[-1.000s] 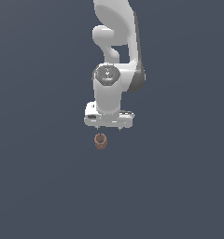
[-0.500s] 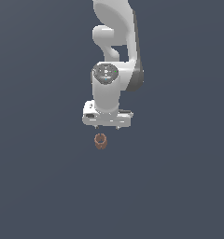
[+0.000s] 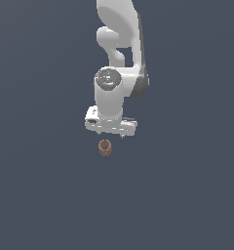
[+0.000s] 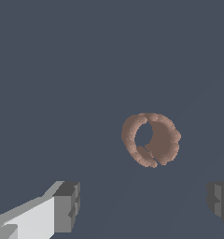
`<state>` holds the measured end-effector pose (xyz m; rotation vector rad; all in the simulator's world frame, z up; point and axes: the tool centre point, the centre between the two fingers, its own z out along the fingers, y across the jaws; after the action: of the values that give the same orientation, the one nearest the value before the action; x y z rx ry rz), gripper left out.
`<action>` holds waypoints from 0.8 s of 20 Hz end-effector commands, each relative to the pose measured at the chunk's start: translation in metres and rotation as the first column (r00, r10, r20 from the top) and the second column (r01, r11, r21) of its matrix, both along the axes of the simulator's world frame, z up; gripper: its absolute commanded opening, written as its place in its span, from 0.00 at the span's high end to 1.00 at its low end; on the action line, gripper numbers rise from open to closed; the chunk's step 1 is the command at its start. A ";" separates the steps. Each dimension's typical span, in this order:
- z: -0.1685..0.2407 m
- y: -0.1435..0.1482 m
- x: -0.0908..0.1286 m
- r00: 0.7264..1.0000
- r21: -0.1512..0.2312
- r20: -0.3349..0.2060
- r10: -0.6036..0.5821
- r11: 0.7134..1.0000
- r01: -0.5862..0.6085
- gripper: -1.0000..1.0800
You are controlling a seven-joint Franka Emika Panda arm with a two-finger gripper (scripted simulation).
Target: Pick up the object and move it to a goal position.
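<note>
The reddish-brown ridged cylinder (image 3: 105, 147) rests alone on the grey desk (image 3: 41, 195), hollow top up, just below the hand (image 4: 142, 205). The fingers (image 4: 67, 205) stand wide apart, empty. Grasp, lift and carry all remain.

The white arm (image 3: 120, 58) reaches down from above, its wrist pointing straight at the floor. The claw (image 3: 110, 131) hangs at its end, its two grey fingertips (image 4: 67, 205) spread wide apart and holding nothing.
</note>
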<state>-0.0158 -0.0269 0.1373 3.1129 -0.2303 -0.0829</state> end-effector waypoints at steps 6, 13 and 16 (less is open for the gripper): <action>-0.013 -0.009 0.005 0.985 0.003 0.018 -0.174 0.985 0.174 0.04; -0.027 -0.021 0.010 0.928 0.008 0.038 -0.370 0.929 0.369 0.04; -0.031 -0.025 0.011 0.903 0.011 0.044 -0.428 0.904 0.428 0.04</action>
<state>-0.0052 -0.0498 0.1082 3.0171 -0.8608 -0.0225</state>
